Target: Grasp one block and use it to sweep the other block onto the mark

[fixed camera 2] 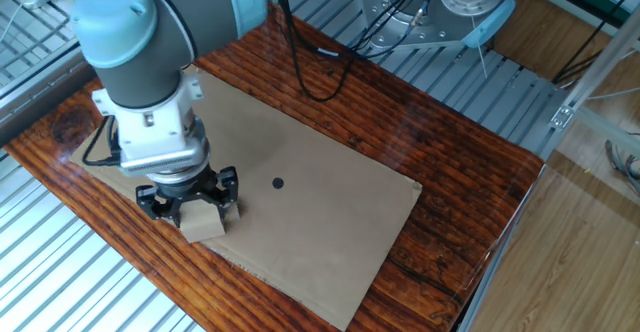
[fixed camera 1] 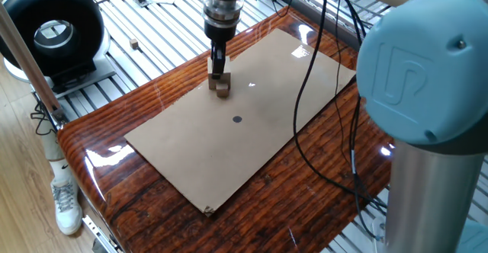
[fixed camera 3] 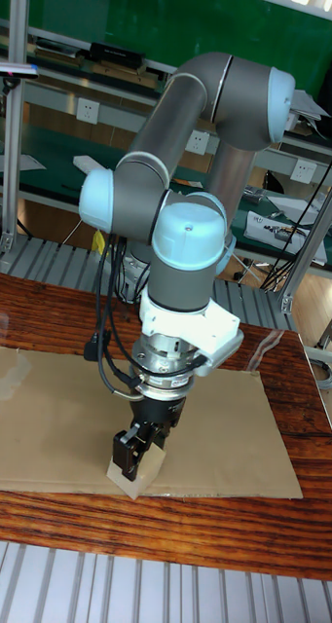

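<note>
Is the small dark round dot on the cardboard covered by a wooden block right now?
No, the small dark round dot lies bare, well apart from the blocks under the gripper.

glossy wooden table [fixed camera 1: 114, 142], pale floor [fixed camera 1: 19, 207], green wall [fixed camera 3: 185, 29].

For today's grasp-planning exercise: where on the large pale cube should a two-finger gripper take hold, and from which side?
Grip the large pale cube on two opposite flat side faces, coming straight down from above. It sits flat on the cardboard, top face free; the gripper already straddles it this way.
</note>
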`<state>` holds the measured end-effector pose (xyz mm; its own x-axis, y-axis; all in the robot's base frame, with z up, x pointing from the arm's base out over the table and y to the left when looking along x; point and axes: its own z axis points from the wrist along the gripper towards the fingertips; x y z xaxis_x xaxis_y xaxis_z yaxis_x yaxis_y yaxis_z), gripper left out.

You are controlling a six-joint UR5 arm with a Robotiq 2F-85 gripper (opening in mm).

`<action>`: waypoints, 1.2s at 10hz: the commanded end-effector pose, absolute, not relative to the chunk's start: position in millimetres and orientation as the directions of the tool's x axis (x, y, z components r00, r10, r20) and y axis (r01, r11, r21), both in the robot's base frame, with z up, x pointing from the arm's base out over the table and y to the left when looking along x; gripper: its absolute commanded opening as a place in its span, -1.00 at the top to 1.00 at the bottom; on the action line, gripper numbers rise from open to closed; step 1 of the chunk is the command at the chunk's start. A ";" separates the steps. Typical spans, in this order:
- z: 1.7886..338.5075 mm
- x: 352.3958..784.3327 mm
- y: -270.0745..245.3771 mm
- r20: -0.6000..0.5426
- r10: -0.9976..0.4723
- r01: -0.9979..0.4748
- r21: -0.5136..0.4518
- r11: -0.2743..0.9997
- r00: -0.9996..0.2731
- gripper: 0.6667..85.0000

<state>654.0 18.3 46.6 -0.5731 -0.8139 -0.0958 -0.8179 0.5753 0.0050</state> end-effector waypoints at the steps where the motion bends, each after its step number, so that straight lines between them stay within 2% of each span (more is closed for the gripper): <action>1: 85.8 637.0 -3.2 -0.031 -0.861 -0.862 0.036 0.506 -0.507 0.11; 3: 96.6 627.6 9.1 -0.068 -0.842 -0.844 0.095 0.529 -0.535 0.11; 9: 87.2 639.7 10.7 -0.079 -0.840 -0.844 0.063 0.533 -0.537 0.11; 12: 71.0 653.3 14.0 -0.101 -0.839 -0.845 0.040 0.533 -0.534 0.12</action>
<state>643.4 9.6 79.8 -0.5297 -0.8449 -0.0746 -0.8482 0.5272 0.0515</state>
